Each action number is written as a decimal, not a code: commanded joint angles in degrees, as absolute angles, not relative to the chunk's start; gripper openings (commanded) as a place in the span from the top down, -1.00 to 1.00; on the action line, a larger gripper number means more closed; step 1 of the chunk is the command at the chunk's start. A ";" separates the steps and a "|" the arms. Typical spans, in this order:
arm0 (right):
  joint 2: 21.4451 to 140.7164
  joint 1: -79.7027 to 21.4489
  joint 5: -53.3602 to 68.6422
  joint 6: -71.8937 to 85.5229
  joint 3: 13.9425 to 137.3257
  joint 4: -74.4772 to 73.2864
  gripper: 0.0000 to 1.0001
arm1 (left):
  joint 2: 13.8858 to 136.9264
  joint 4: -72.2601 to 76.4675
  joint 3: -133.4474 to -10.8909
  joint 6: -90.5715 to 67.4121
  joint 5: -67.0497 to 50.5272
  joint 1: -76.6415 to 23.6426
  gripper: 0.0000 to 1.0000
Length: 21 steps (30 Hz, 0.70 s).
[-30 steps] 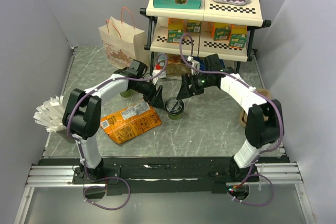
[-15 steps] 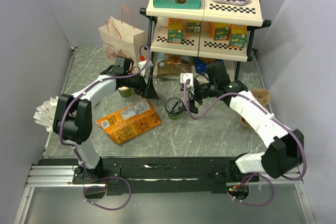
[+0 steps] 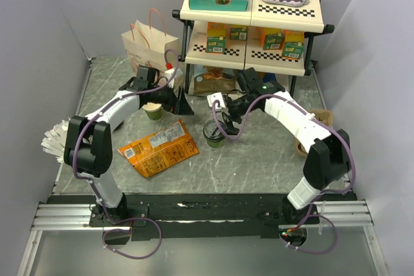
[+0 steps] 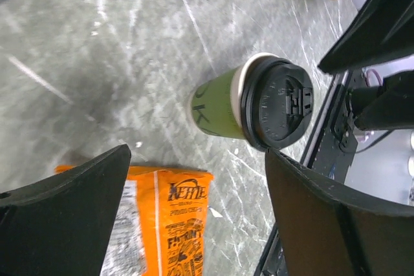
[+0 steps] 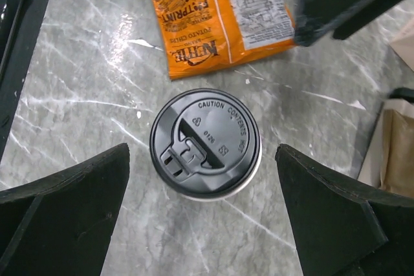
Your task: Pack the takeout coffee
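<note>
The takeout coffee [image 3: 214, 132] is a small green paper cup with a black lid, standing upright on the marble table in front of the shelf. My right gripper [image 3: 224, 117] hangs over it, open. In the right wrist view the lid [image 5: 206, 143] lies between the spread fingers [image 5: 65, 214], untouched. My left gripper [image 3: 182, 106] is open too, to the cup's left and a little behind. In the left wrist view the cup [image 4: 217, 106] stands beyond the open gripper [image 4: 197, 153]. The paper bag [image 3: 150, 50] stands at the back left.
An orange chip bag [image 3: 158, 150] lies flat left of the coffee. A lidless green cup [image 3: 154, 112] stands under my left arm. The stocked shelf [image 3: 252, 14] is right behind. A white fanned stack [image 3: 59, 140] lies far left, brown cardboard items [image 3: 320, 121] at right.
My left arm has drawn back from the coffee toward the lidless cup and the bag. My right gripper has turned and now sits over the coffee's lid.
</note>
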State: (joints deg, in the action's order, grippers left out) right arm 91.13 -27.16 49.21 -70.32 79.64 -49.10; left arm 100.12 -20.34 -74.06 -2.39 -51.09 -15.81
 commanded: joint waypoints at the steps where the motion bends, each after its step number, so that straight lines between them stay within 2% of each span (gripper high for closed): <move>1: 94.39 -28.56 50.89 -76.20 84.46 -55.01 -0.99 | 98.35 -18.28 -74.53 -3.87 -51.94 -13.71 -0.82; 9: 98.08 -29.71 48.87 -79.54 87.10 -58.71 -1.00 | 98.09 -18.02 -73.92 -3.95 -52.03 -12.83 -0.82; 21: 99.93 -31.02 45.61 -75.41 87.19 -54.49 -1.00 | 98.70 -17.67 -74.00 -4.39 -52.38 -12.92 -0.82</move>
